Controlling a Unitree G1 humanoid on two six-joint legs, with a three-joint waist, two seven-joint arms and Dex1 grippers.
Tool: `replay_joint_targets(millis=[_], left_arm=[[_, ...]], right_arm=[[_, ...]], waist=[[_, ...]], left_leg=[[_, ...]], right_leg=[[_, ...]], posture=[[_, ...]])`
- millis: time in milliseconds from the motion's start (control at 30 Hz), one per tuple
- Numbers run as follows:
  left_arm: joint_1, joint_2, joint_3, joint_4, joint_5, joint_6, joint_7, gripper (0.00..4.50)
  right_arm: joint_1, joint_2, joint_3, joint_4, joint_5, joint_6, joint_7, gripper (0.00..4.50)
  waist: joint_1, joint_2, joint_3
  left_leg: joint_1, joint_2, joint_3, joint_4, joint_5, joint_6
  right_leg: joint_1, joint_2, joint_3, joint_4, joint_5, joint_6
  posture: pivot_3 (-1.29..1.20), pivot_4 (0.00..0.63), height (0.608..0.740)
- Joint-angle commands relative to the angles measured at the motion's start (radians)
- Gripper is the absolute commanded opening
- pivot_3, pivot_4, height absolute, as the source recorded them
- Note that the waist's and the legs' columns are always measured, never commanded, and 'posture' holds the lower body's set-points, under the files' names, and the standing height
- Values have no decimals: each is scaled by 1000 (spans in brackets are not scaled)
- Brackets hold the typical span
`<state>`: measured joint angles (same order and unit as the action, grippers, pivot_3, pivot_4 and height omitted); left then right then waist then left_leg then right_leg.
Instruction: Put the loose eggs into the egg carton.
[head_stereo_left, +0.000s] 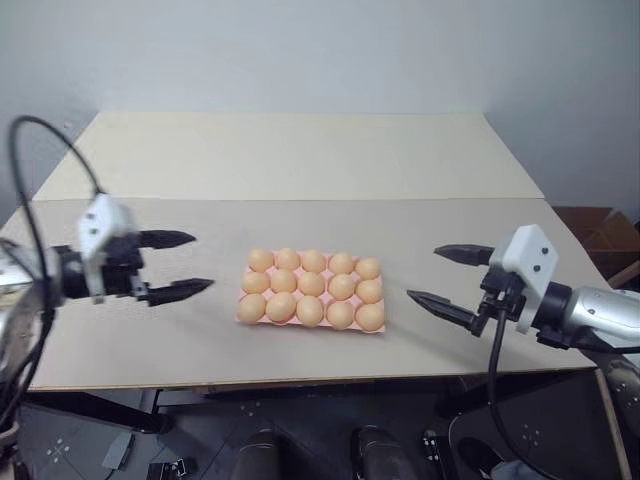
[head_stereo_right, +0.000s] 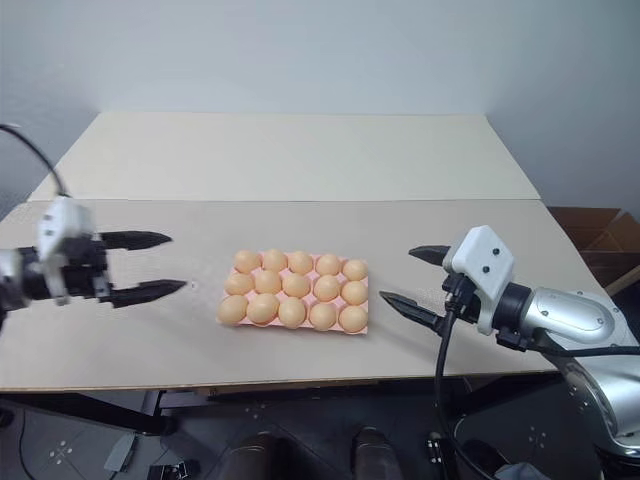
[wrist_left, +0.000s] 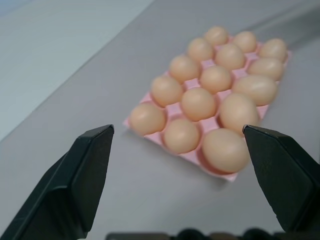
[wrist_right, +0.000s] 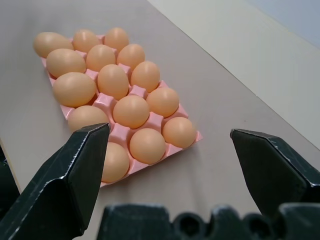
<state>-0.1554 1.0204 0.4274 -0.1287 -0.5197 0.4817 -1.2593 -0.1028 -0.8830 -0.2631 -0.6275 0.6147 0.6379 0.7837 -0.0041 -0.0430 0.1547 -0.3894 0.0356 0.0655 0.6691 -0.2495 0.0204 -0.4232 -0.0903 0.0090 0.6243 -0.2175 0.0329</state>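
Observation:
The pale pink egg carton (head_stereo_left: 243, 316) lies in the middle of the table, and several light orange-tan eggs (head_stereo_left: 311, 286) sit in its cups, filling all three rows. To its left my left gripper (head_stereo_left: 184, 264) hangs above the table, open and empty, its fingers pointing toward the carton. On the other side my right gripper (head_stereo_left: 437, 274) is also open and empty, pointing at the carton's right end. Both wrist views look between their black fingertips (wrist_left: 95, 150) (wrist_right: 87, 147) at the carton (wrist_left: 150, 138) (wrist_right: 116, 135) with its eggs.
The table is made of two beige boards, with a seam (head_stereo_left: 300, 199) running behind the carton. A brown cardboard box (head_stereo_left: 608, 235) stands past the table's right edge. A grey wall rises behind the table.

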Motion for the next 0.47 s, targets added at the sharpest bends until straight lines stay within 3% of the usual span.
replay_joint_targets(millis=[33,233,467], left_arm=[[94,26,150,85,-31,-115,-142,4487],[248,-6,267,55,-59,-130,-155,4487],[311,-63,275,-72,-103,-85,-71,4487]], right_arm=[[-1,-29,-56,45,17,-74,99,4500],[-14,-42,-80,112,18,-112,176,4500],[-17,-32,-65,91,16,-105,162,4500]], waist=[[0,0,0],[7,0,0],[13,0,0]], left_leg=[[0,0,1,0,0,0],[0,1,1,0,0,0],[0,2,1,0,0,0]], right_leg=[[0,0,0,0,0,0],[0,-1,-1,0,-2,-3],[0,-1,-1,0,-1,-2]], posture=[[0,150,740],[0,150,740],[0,150,740]])
